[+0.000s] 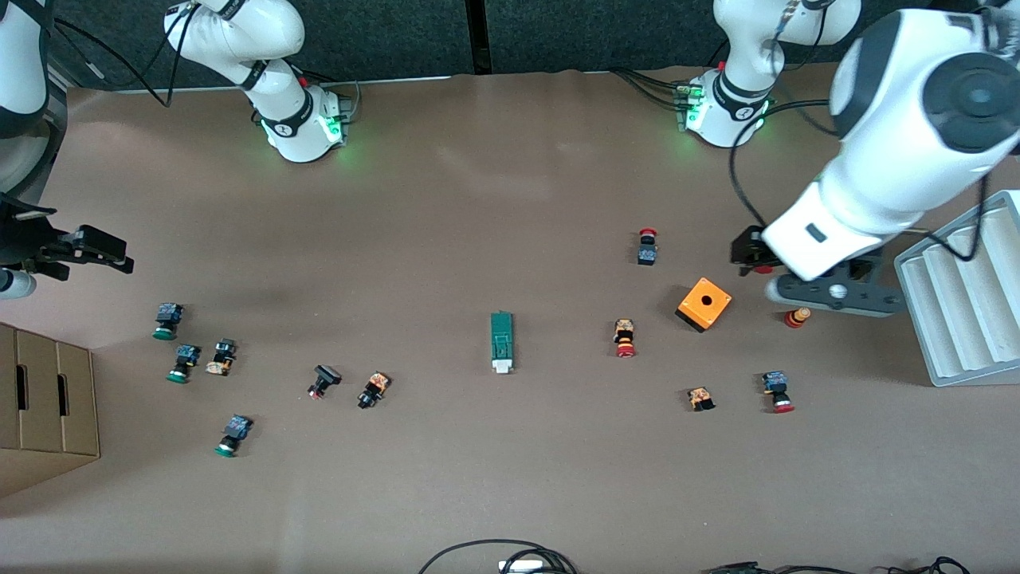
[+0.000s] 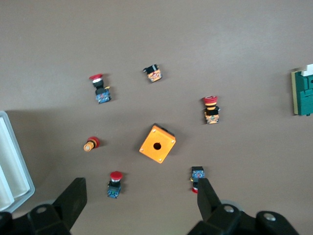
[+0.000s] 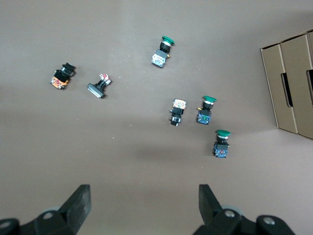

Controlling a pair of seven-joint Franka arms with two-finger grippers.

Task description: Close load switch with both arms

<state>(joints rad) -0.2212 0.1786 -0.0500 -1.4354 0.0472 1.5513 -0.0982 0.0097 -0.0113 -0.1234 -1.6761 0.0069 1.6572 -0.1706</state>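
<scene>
The load switch (image 1: 501, 341), a narrow dark-green block with a white end piece, lies flat in the middle of the table; the white end points toward the front camera. One end of the load switch (image 2: 302, 93) shows at the edge of the left wrist view. My left gripper (image 1: 751, 257) (image 2: 140, 188) hangs open and empty over the table beside the orange box, toward the left arm's end. My right gripper (image 1: 89, 249) (image 3: 144, 193) hangs open and empty over bare table at the right arm's end, by the green-capped buttons. Neither gripper is over the switch.
An orange cube box (image 1: 704, 304) and several red-capped push buttons (image 1: 625, 338) lie toward the left arm's end, beside a white ridged tray (image 1: 960, 295). Several green-capped buttons (image 1: 166, 320) and a cardboard box (image 1: 44, 402) are at the right arm's end.
</scene>
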